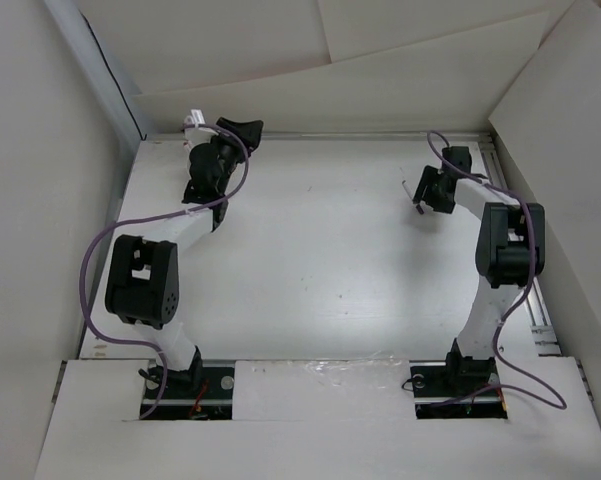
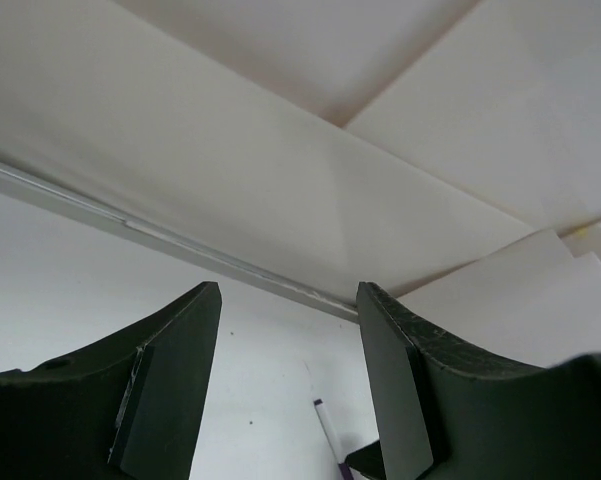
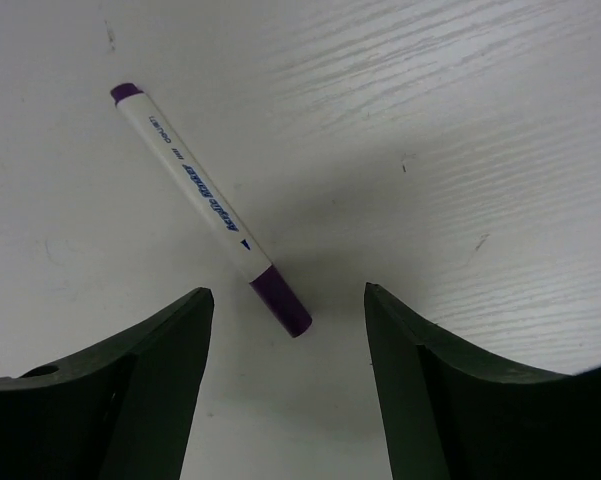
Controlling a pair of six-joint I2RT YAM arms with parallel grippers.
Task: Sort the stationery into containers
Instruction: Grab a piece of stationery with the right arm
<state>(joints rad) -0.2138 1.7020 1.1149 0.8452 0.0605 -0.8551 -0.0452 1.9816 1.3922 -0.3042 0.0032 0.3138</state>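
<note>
lying on grained tabletop (image 3: 480,120), slim purple-capped marker (image 3: 212,210)

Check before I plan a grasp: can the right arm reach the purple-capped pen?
Probably yes: the right gripper hangs open over the purple-capped pen, which lies alone on the table, nothing between them.

Pen (image 2: 327,435) cut by bottom edge, white thing (image 1: 192,120), perhaps the cup, mostly hidden

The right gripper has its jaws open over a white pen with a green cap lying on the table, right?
No, the cap is purple, not green; the right wrist view shows it. Otherwise yes: the right gripper has its jaws open over the white pen lying on the table.
</note>
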